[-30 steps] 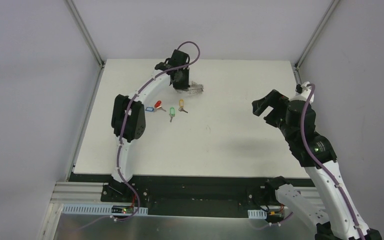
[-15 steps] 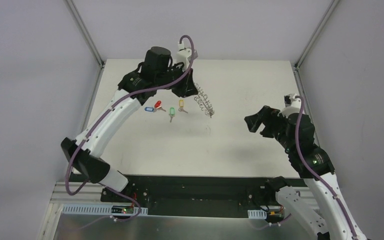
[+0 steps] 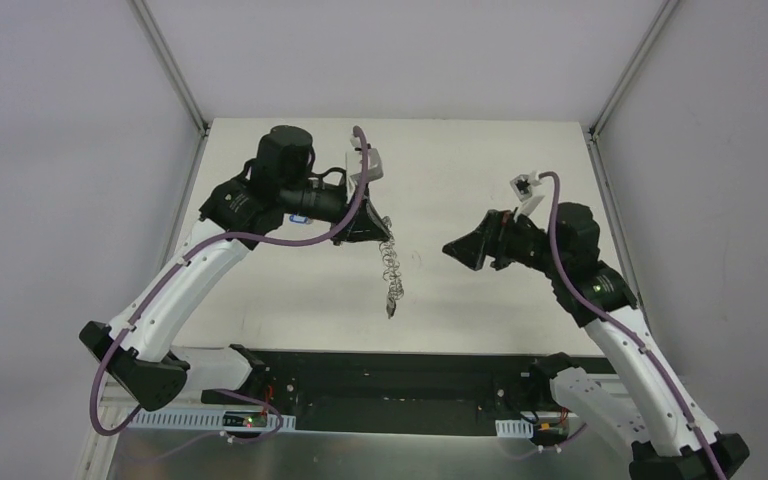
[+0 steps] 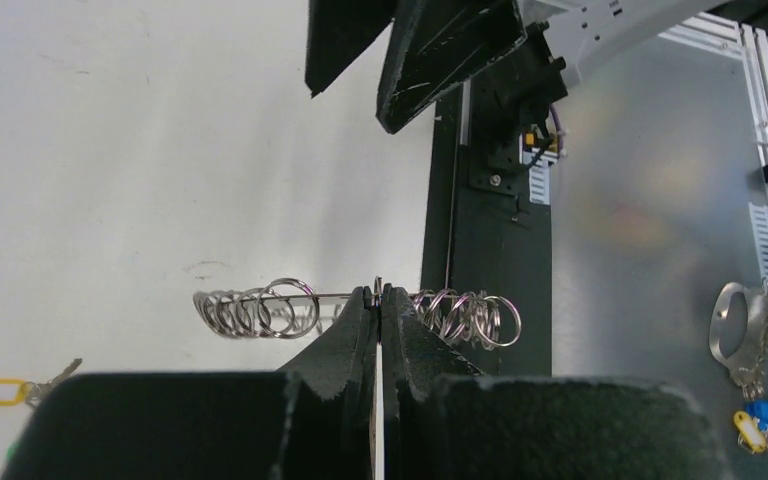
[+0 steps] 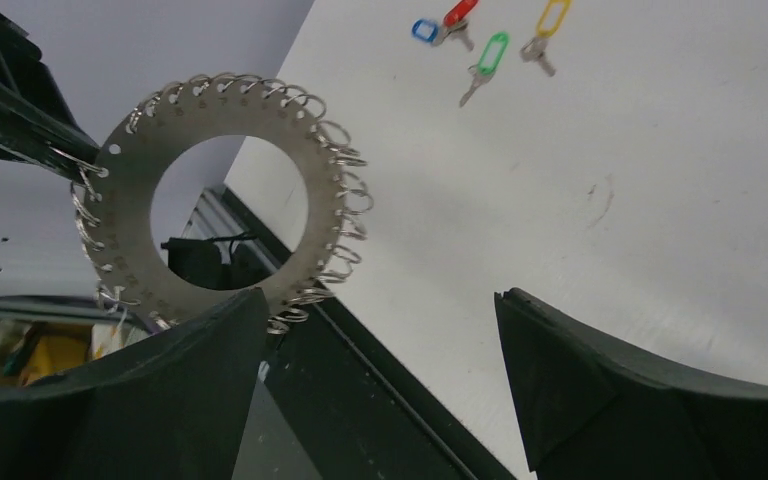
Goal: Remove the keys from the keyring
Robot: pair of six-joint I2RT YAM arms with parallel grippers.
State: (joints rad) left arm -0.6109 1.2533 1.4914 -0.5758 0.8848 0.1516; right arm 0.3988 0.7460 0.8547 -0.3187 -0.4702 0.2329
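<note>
My left gripper (image 3: 380, 237) is shut on the rim of the keyring (image 3: 391, 275), a flat silvery ring strung with many small loops, which hangs in the air over the table's front middle. The left wrist view shows the jaws closed on its edge (image 4: 378, 295). In the right wrist view the keyring (image 5: 315, 190) hangs face-on just beyond my left finger. My right gripper (image 3: 455, 250) is open and empty, close to the right of the keyring and apart from it. Blue (image 5: 423, 30), red (image 5: 460, 12), green (image 5: 490, 50) and yellow (image 5: 552, 18) tagged keys lie loose on the table.
The white table (image 3: 480, 170) ends in a black front edge strip (image 5: 380, 390) right below the keyring. A second bunch of keys with a clip (image 4: 750, 340) lies on the grey surface beyond that edge. Grey walls stand on three sides.
My left arm has lifted the keyring off the far table and swung it forward to the front middle. My right arm has moved left toward it, gripper still open.
</note>
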